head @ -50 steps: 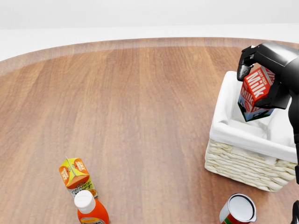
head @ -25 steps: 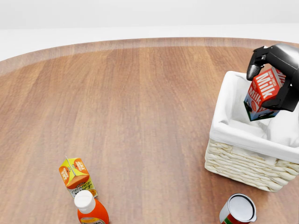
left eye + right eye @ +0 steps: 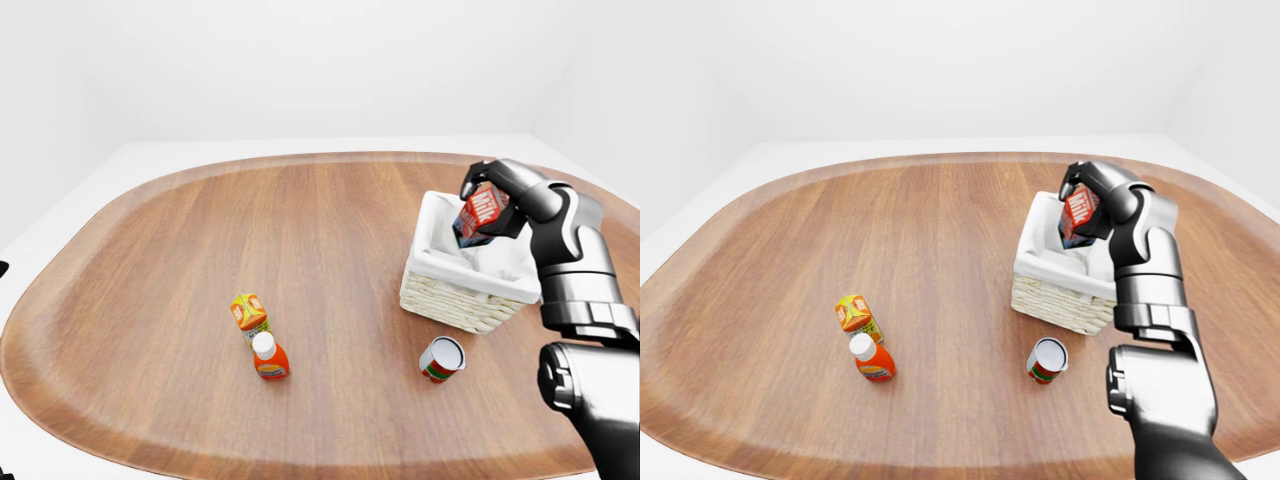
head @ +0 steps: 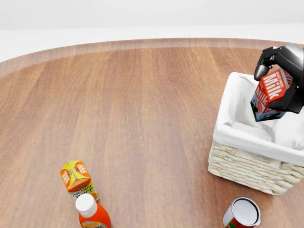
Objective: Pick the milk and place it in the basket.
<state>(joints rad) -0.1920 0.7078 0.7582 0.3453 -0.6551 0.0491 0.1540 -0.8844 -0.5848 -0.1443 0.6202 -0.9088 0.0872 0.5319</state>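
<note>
We see right hand (image 4: 280, 76) clamped on milk carton (image 4: 270, 94) at right edge of head view, fingers wrapped round its top and side. Carton tilted, held over white-lined wicker basket (image 4: 247, 164), lower corner inside the rim (contact with liner: cannot tell). Left hand out of all views but for a sliver at left edge of left eye view. Lower left of head view: orange juice carton (image 4: 76, 179), orange bottle (image 4: 91, 213) just below it. Can (image 4: 242, 213) at bottom, below basket. All on wooden table (image 4: 142, 109).
</note>
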